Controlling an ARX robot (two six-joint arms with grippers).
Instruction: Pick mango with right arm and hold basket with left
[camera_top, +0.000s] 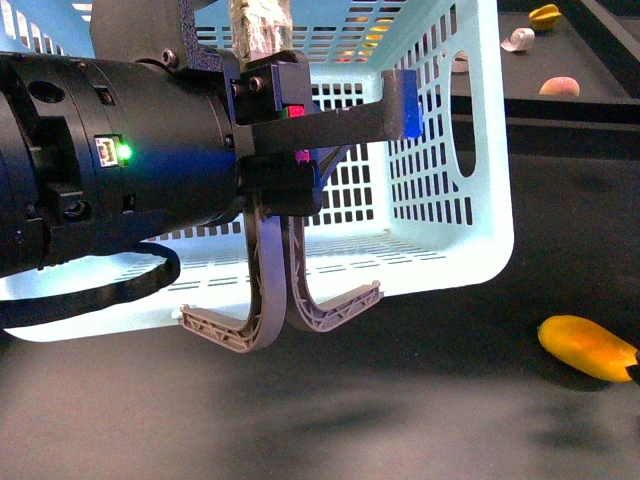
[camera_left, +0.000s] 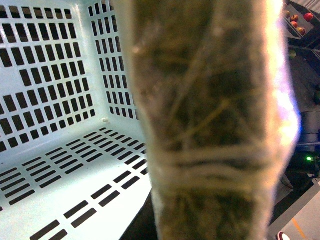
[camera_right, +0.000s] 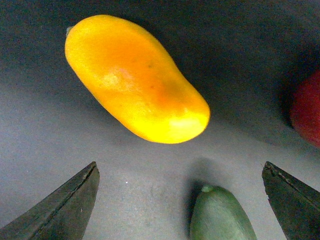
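**Left fingers closed in front of the basket; mango lies free ahead of an open right gripper**

At the far left of the front view, the thick black left arm (camera_top: 110, 160) fills the frame, with a green light (camera_top: 124, 152) glowing on its side and a black cable looping beneath it. The left gripper (camera_top: 282, 303) hangs below the wrist. Its two grey ribbed fingers (camera_top: 262, 260) press against each other along their length while the tips curl apart, and nothing shows between them.

Just behind the gripper is the pale aqua basket (camera_top: 445, 200), its slotted inside turned toward the camera. A taped handle (camera_top: 255, 25) rises above the wrist. In the left wrist view that same handle (camera_left: 215, 125) stands blurred and very close to the lens, with the basket's slotted floor and walls (camera_left: 55, 90) behind it. The gripper's fingers do not appear in that view.

To the right of the basket, and clear of it, the mango (camera_top: 585, 345) lies on the dark table (camera_top: 400, 420) near the frame's edge. Further back on the right, a peach (camera_top: 558, 87), a small yellow fruit (camera_top: 545, 15) and a white curled object (camera_top: 518, 40) sit on a raised dark surface.

The right wrist view shows the right gripper (camera_right: 178, 202) with its dark fingertips (camera_right: 65, 205) spread wide and holding nothing. The mango (camera_right: 135, 80) rests on the table beyond the tips, untouched. A small green fruit (camera_right: 220, 217) lies in the gap between the fingertips, and a red object (camera_right: 307, 110) is cut off at the frame's edge.
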